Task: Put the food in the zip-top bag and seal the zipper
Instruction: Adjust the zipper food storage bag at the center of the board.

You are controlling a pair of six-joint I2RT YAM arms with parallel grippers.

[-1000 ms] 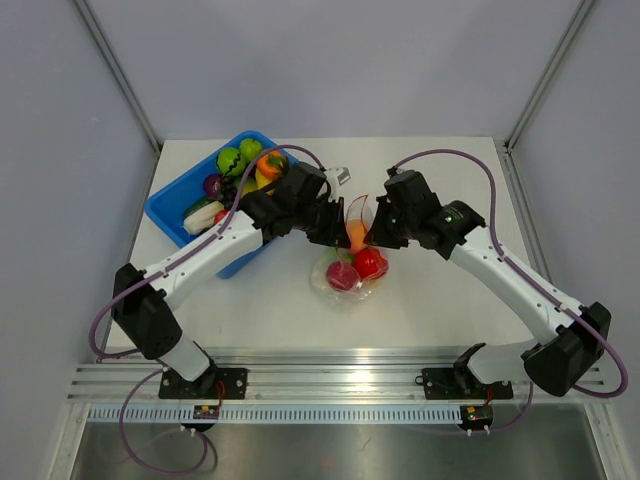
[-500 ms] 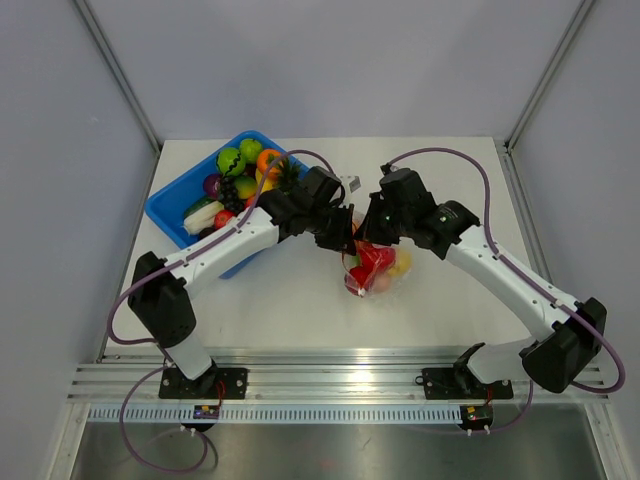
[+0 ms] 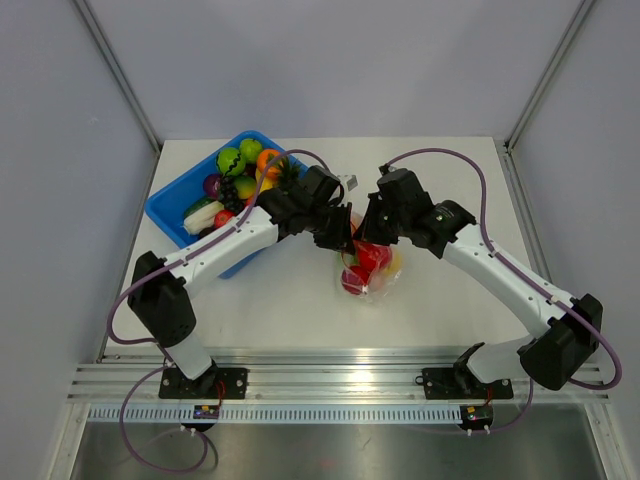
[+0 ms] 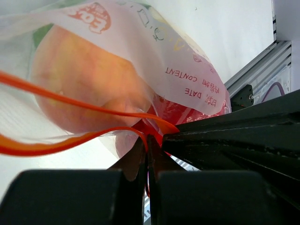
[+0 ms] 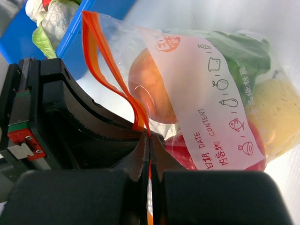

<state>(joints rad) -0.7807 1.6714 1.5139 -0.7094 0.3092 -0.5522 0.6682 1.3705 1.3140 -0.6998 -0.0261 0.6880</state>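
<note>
The clear zip-top bag (image 3: 370, 268) hangs between both grippers above the table's middle, holding red, orange, yellow and green toy food (image 5: 154, 89). My left gripper (image 3: 343, 232) is shut on the red-orange zipper strip (image 4: 84, 105) at the bag's mouth. My right gripper (image 3: 367, 232) is shut on the same strip (image 5: 98, 56), close against the left one. The mouth gapes open in both wrist views. The white slider tab is not visible.
The blue bin (image 3: 170, 205) at the back left holds several more toy fruits and vegetables, including green, orange and purple pieces (image 3: 240, 170). A small grey object (image 3: 350, 183) is part of my left gripper. Metal rails run along the near edge.
Both grippers have moved closer together; the bag now hangs a little further to the right.
</note>
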